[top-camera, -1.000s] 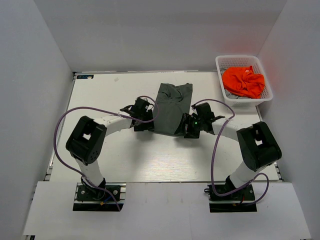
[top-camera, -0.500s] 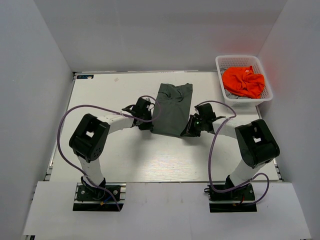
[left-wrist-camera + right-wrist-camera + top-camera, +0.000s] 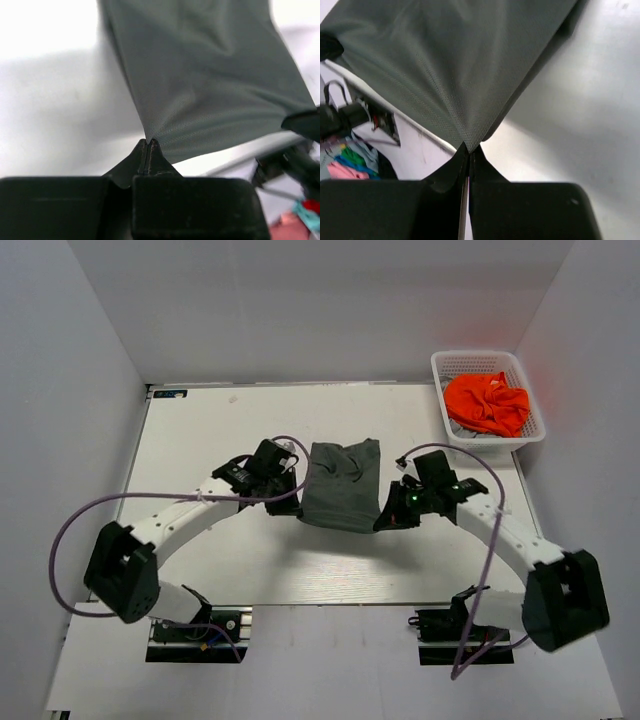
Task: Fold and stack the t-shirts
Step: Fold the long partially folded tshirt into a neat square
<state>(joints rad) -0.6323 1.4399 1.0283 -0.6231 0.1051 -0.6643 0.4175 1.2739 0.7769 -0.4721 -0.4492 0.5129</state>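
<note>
2 pinches carry this step. The left gripper [image 3: 149, 143] has its jaws pressed together on the near-left corner of the dark olive-grey t-shirt [image 3: 342, 485], and the right gripper [image 3: 469, 148] is clamped the same way on the near-right corner. The shirt, narrowed to a long panel, sits mid-table [image 3: 200, 440]. Its near hem is raised and stretched between the 2 arms, and its far end appears to rest on the surface.

The fold in hand looks like near hem over to far end. To do it well, both corners should travel together at 1 height and 1 pace, keeping the hem taut so no sag or twist forms. Each bite holds only a sliver of thin fabric, so a jerk could pull it free. The hem should land square on the far edge before either grip lets go.

The orange t-shirt [image 3: 487, 403] lies bunched in the white basket [image 3: 480, 354] at the far right.
</note>
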